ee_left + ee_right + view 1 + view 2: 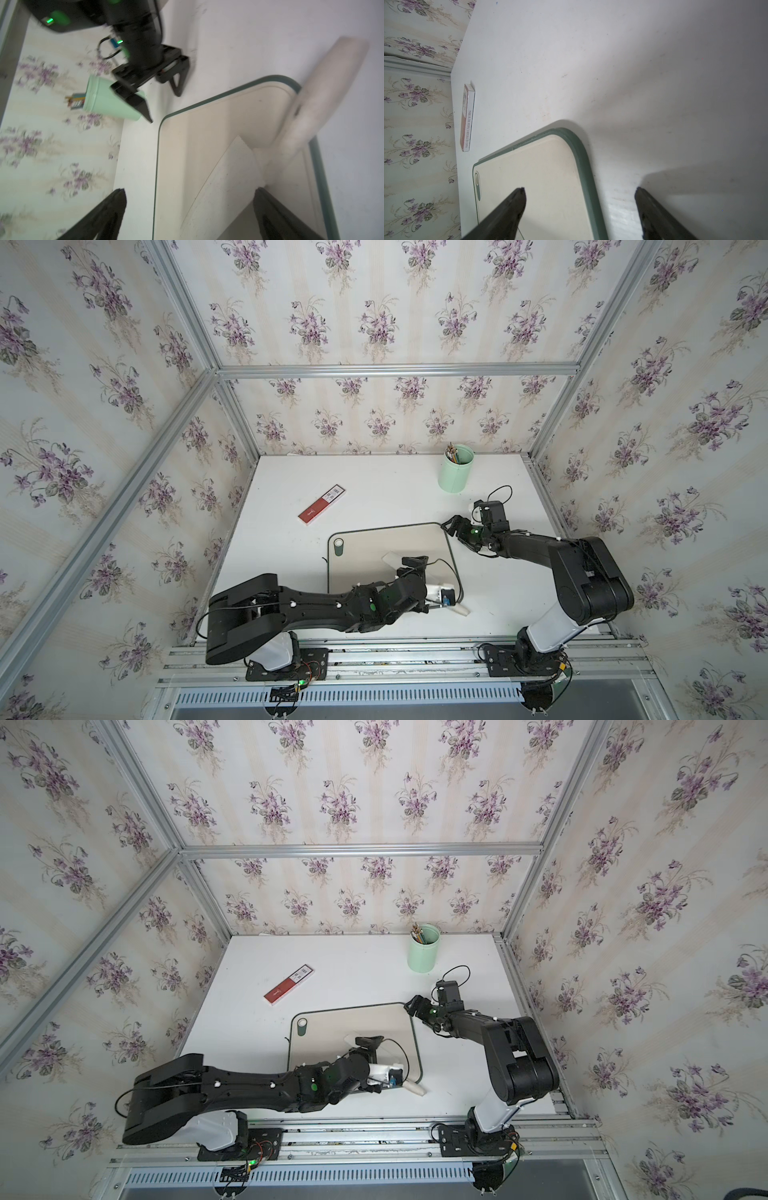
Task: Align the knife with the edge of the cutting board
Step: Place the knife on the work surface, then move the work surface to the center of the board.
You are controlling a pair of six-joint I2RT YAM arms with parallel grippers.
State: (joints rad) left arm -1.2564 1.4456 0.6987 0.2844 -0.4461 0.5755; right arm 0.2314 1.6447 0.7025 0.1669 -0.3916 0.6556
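The beige cutting board (386, 539) (353, 1019) with its green rim lies mid-table. The cream knife (391, 561) (351, 1039) lies slantwise on it, its handle (461, 610) sticking out past the near right corner onto the table. My left gripper (424, 584) (376, 1064) is open above the board. In the left wrist view the knife (228, 176) lies loose between the spread fingers of that gripper (190, 189). My right gripper (451, 529) (413, 1004) (580, 189) is open at the far right corner, one finger over the cutting board (539, 176), the other over the table.
A red-and-white flat box (322, 506) (467, 118) lies left of the board, toward the back. A mint green cup (456, 468) (108, 99) of pencils stands at the back right. Papered walls close the table on three sides.
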